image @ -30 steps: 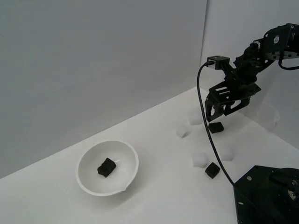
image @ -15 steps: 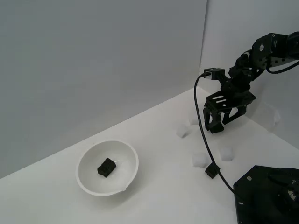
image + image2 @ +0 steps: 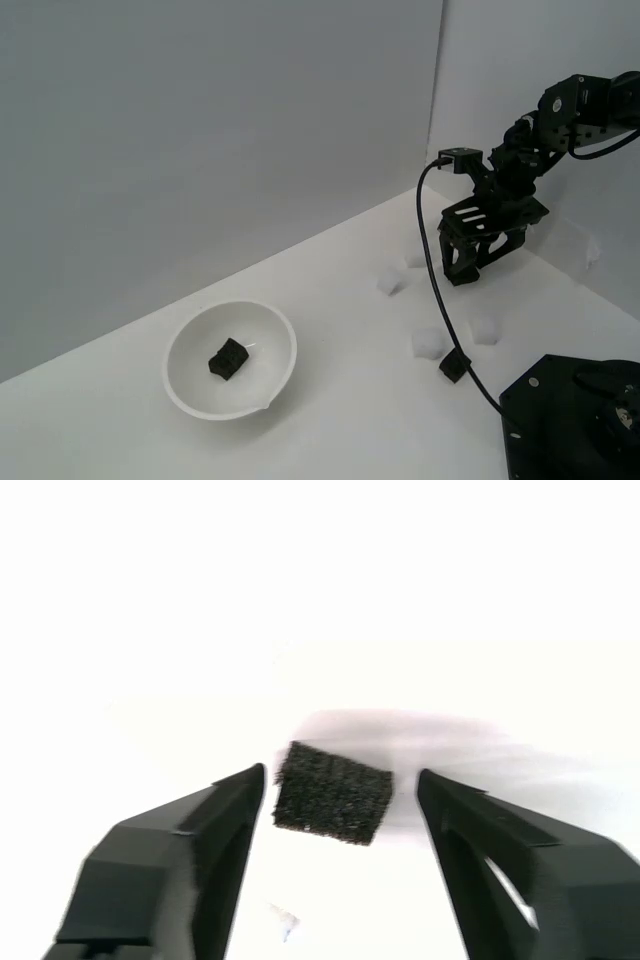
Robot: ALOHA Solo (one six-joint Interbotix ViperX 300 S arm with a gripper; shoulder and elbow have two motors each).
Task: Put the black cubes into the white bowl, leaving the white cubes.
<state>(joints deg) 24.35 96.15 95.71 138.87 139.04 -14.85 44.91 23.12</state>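
White covers nearly everything: the worktop [image 3: 330, 330], the wall behind it and the wall at the exterior view's right. No brand, label or writing can be read on any item or on the arm.

The gripper [image 3: 342, 795] is spread fairly wide, its two black fingers [image 3: 200, 850] standing on either side of a black cube [image 3: 332, 792]. In the wrist view one finger's tip lies just beside the cube's edge, while a clear gap separates the other finger from the cube's opposite face, so nothing is gripped. In the exterior view the gripper [image 3: 470, 268] is lowered to the worktop near the back edge, toward the corner where the two walls meet; the cube between its fingers cannot be made out there against the black metal.

A second black cube [image 3: 453, 367] lies on the worktop nearer the front, just beside the dark robot base [image 3: 575, 415] and crossed by the arm's black cable [image 3: 432, 270]. A third black cube [image 3: 228, 358] rests inside the white bowl [image 3: 190, 395], which stands well apart from the arm, toward the exterior view's left.

White cubes show faintly: one [image 3: 391, 283] near the back wall, one [image 3: 430, 342] just beside the second black cube, one [image 3: 485, 328] a little further toward the exterior view's right, and one [image 3: 416, 259] partly behind the cable.
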